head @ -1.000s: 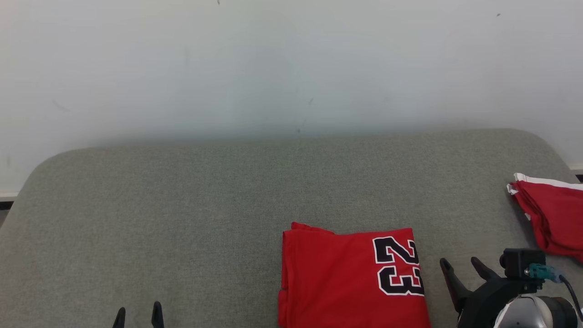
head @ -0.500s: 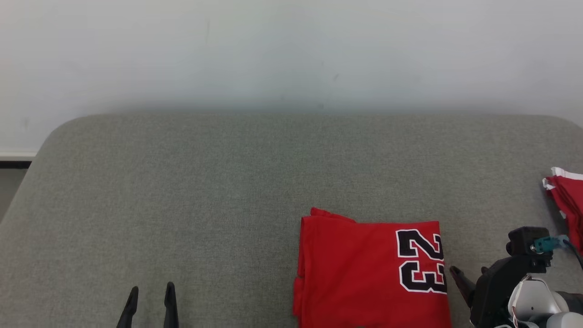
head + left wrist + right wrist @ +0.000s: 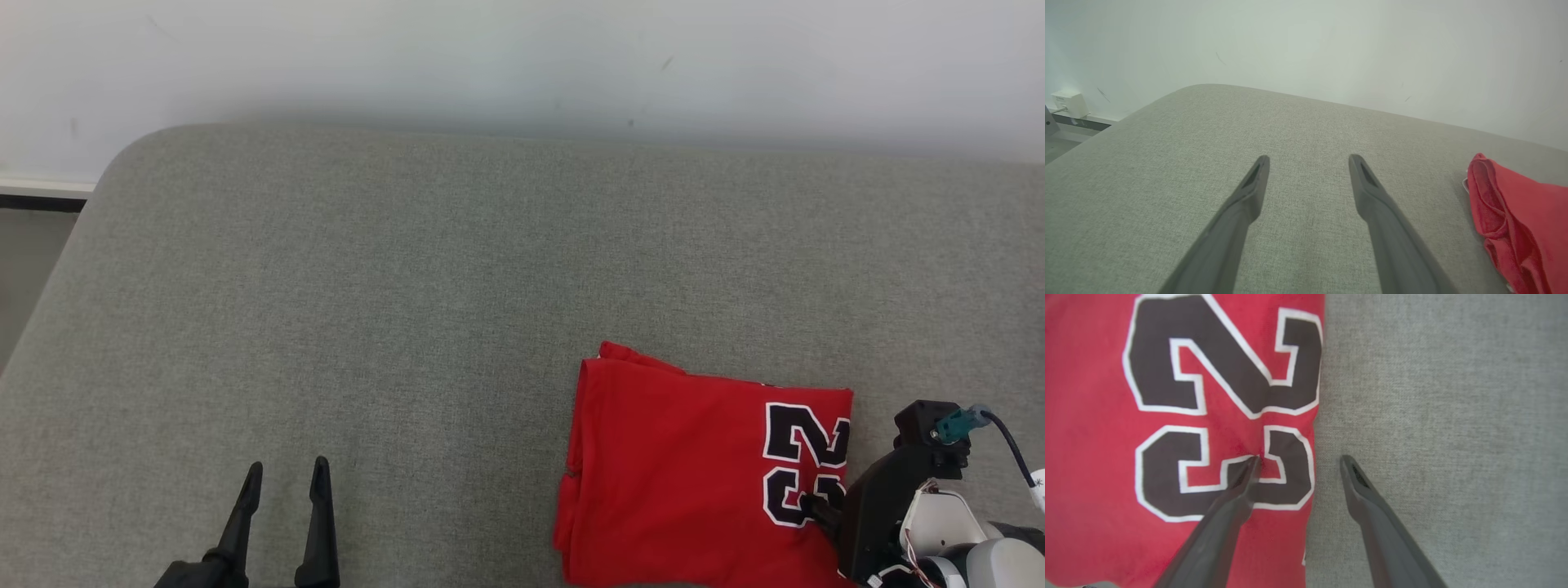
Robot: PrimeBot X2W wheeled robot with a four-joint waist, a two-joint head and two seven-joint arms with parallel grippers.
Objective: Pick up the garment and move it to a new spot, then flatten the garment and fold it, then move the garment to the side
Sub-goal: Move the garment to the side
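- The right pincer (image 3: 1301, 459) stands spread wide with nothing in it. It straddles the garment's right-hand edge: one finger (image 3: 1229, 510) has its tip on the cloth and the other is over bare upholstery just beside it.
- The left pincer (image 3: 287, 465) is likewise released and empty. It hovers over open upholstery, well apart from the cloth.
- The grey padded surface (image 3: 408, 286) runs back to a pale wall (image 3: 490, 49). Most of it lies bare to the left of the cloth.
- The garment (image 3: 694, 465), a red jersey, lies folded into a neat rectangle at the near right of the surface, flat and in several layers.
- The number 23 (image 3: 1220, 404) is printed in black with white trim along the folded right edge. The inner fingertip sits on the lower digit, where the cloth seems to pucker slightly.
- Judged from the tidy fold, the flattening and folding look done. The step in hand appears to be the last one, taking hold of the bundle to move it aside.
- The next move likely calls for the outer finger to slip under the edge and the jaws to clench through every layer.
- The lift should probably stay low and slow, as a grip on the top layer alone would likely pull the fold open.
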